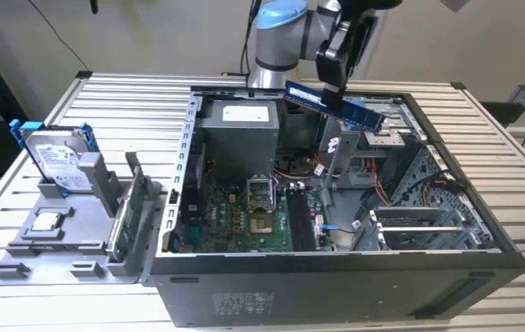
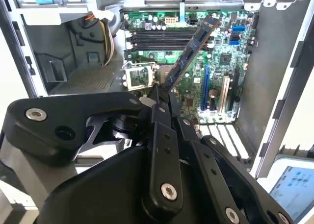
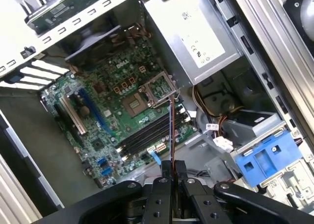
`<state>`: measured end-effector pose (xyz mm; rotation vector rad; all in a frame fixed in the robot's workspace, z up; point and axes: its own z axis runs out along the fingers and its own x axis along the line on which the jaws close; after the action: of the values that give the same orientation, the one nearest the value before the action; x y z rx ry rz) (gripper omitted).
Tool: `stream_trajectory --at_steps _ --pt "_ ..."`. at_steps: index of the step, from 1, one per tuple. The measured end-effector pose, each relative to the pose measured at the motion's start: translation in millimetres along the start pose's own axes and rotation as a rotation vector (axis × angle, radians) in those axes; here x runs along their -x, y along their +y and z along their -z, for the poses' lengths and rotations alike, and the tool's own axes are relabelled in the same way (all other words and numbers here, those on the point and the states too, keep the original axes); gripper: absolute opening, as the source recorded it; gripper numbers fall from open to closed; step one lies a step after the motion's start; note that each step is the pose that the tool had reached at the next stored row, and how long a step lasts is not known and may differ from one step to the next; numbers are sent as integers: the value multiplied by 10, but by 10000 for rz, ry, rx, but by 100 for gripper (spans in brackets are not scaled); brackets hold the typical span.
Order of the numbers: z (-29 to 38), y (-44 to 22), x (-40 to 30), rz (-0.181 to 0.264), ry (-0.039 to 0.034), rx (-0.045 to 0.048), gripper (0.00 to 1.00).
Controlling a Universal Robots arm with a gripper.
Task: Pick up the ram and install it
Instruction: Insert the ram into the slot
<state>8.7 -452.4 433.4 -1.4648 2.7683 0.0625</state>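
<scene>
My gripper [image 1: 337, 88] hangs above the back of the open computer case [image 1: 336, 277], shut on the ram [image 1: 333, 105]. The ram is a dark, slim stick, held tilted over the case's drive bay. In the second wrist view the ram [image 2: 189, 51] juts out from my gripper [image 2: 162, 94] over the green motherboard [image 2: 221, 62]. Seen edge-on in the first wrist view, the ram [image 3: 170, 131] is a thin line rising from my gripper [image 3: 171, 166]. The long black memory slots [image 1: 299, 218] lie on the board beside the processor socket [image 1: 260, 202], well below the stick.
The grey power supply [image 1: 239, 131] fills the case's back corner, with cables and a drive cage [image 1: 382, 142] beside it. At the exterior view's left, a grey fixture [image 1: 59, 242] holds a hard drive [image 1: 59, 162] in a blue bracket, a silver chip [image 1: 48, 221] and an upright green card [image 1: 129, 214].
</scene>
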Motion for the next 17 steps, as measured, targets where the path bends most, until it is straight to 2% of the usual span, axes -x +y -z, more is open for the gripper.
stream_trajectory --at_steps 8,17 --pt "-5 0 0 -968 -30 -26 14" --pt "-17 -1 -2 -2323 -73 -62 14"
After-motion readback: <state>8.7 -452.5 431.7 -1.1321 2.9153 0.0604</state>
